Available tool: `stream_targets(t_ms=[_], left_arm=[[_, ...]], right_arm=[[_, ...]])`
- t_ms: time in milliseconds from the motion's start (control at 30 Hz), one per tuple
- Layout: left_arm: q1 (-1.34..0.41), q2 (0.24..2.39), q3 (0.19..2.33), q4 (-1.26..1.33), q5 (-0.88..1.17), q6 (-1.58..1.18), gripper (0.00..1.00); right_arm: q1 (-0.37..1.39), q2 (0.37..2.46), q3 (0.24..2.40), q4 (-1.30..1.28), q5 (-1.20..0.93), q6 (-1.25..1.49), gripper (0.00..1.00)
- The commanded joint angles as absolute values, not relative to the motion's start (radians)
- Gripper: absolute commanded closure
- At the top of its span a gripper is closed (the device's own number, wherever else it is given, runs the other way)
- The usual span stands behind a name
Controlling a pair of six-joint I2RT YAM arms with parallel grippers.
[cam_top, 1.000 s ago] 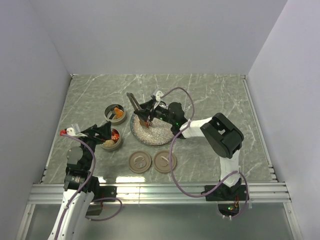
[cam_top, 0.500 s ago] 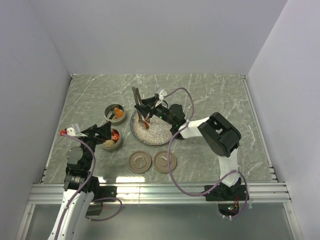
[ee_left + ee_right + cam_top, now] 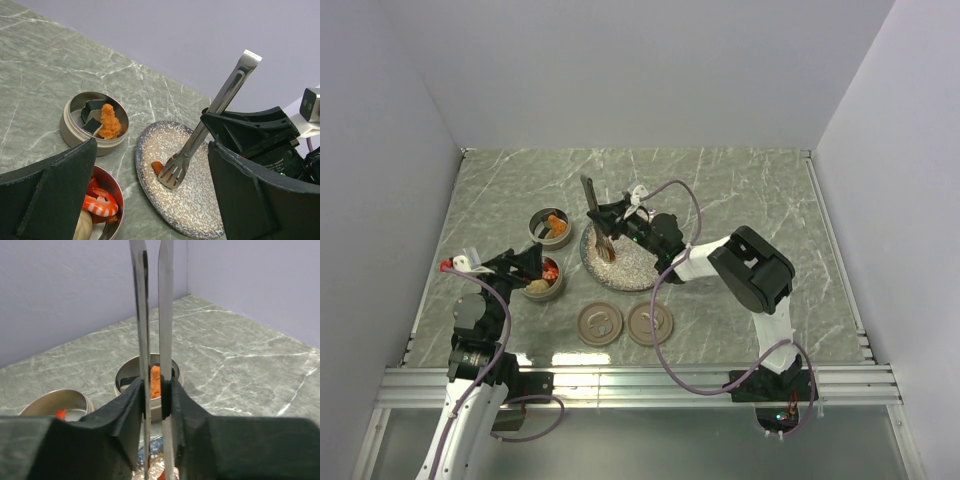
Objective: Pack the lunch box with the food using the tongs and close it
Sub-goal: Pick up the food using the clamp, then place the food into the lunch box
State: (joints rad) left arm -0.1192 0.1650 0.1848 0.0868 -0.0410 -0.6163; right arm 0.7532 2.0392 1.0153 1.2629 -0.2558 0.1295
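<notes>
My right gripper (image 3: 617, 222) (image 3: 156, 390) is shut on the tongs (image 3: 593, 205) (image 3: 142, 315), pressing their two slim arms close together. The tongs stand steeply over the speckled plate (image 3: 638, 270) (image 3: 165, 140). Their slotted tip (image 3: 175, 172) rests at an orange-red food piece (image 3: 158, 166) on the plate's left side. The lunch box is two round metal tins. The far tin (image 3: 552, 227) (image 3: 75, 131) holds an orange fried piece (image 3: 109, 121). In the near tin (image 3: 542, 280) (image 3: 119, 197) lie a striped shrimp (image 3: 100, 205) and a beige ball. My left gripper (image 3: 525, 262) (image 3: 152, 150) hangs open over the near tin, holding nothing.
Two round tan lids (image 3: 600, 323) (image 3: 650, 322) lie on the marble table in front of the plate. Walls close in the table on the left, back and right. A purple cable loops from the right arm over the plate's right side.
My right gripper has stayed about in place over the plate with the tongs, which now stand more upright. The tongs' arms have been squeezed closer together. The left arm has not moved.
</notes>
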Motion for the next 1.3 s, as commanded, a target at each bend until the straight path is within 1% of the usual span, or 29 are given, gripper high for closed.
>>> stream_targets(t_ms=[0,67,100,167,400,567,867,1267], left_arm=[[-0.118,0.152,0.189,0.112,-0.031,-0.609,0.01],[-0.118,0.15,0.189,0.11,-0.029,-0.609,0.0],[-0.118,0.15,0.189,0.11,-0.029,-0.611,0.01],[-0.118,0.149,0.189,0.107,-0.031,-0.611,0.01],[-0.118,0.143,0.19,0.104,-0.034,-0.609,0.0],[-0.118,0.14,0.19,0.1,-0.032,-0.611,0.01],[-0.118,0.14,0.19,0.1,-0.031,-0.609,0.01],[-0.118,0.138,0.204,0.081,-0.034,-0.609,0.01]], right_arm=[[0.767,2.011,1.031,1.302,-0.215,0.11,0.77],[0.77,2.011,1.038,1.29,-0.203,0.112,0.82],[0.772,2.003,1.042,1.284,-0.201,0.113,0.86],[0.772,1.991,1.042,1.276,-0.195,0.114,0.88],[0.775,1.882,1.063,1.224,-0.187,0.107,0.89],[0.778,1.879,1.133,1.223,-0.218,0.14,0.89],[0.808,2.008,1.366,1.204,-0.271,0.19,0.9],[0.862,2.246,1.71,1.126,-0.29,0.201,0.89]])
